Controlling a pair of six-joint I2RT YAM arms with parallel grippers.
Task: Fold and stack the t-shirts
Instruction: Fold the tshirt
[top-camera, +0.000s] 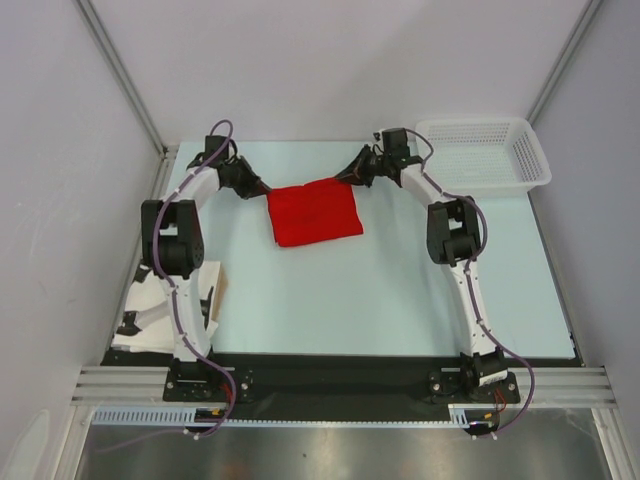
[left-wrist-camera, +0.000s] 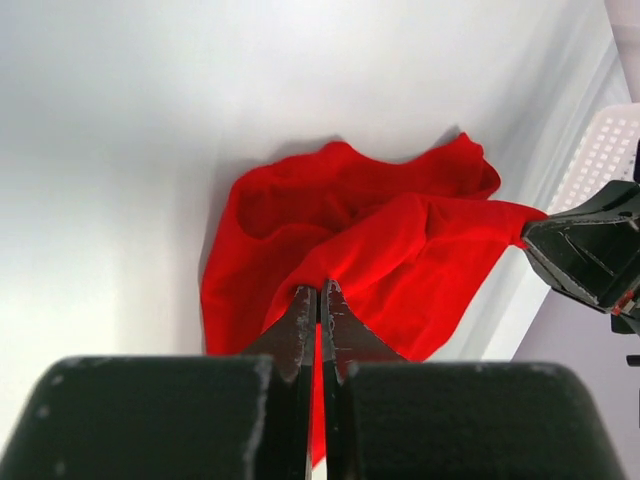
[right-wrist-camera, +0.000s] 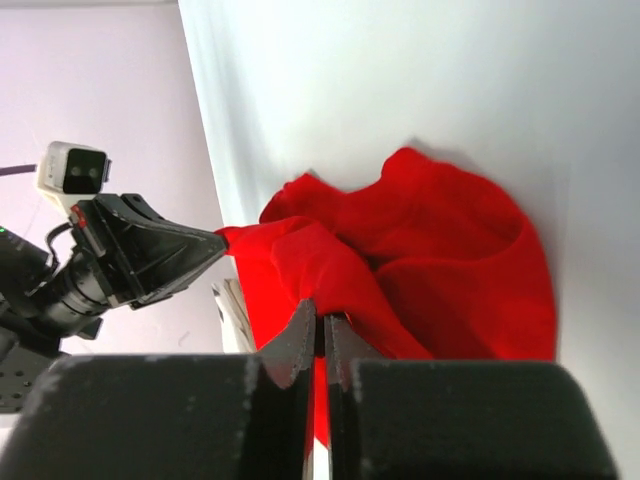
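Note:
One bright red t-shirt (top-camera: 313, 213) lies part-folded as a rough rectangle at the back middle of the table. My left gripper (top-camera: 262, 188) is shut on its back left corner, and the cloth bunches at the fingertips in the left wrist view (left-wrist-camera: 320, 290). My right gripper (top-camera: 345, 178) is shut on its back right corner, seen pinched in the right wrist view (right-wrist-camera: 320, 308). The back edge of the t-shirt (left-wrist-camera: 400, 240) is stretched between the two grippers and lifted slightly, the rest sagging onto the table (right-wrist-camera: 450, 250).
A white plastic mesh basket (top-camera: 484, 153) stands at the back right corner. White and tan cloth or paper (top-camera: 150, 310) lies heaped by the left arm's base. Grey walls close in the back and sides. The table's front edge is a black strip (top-camera: 340, 372).

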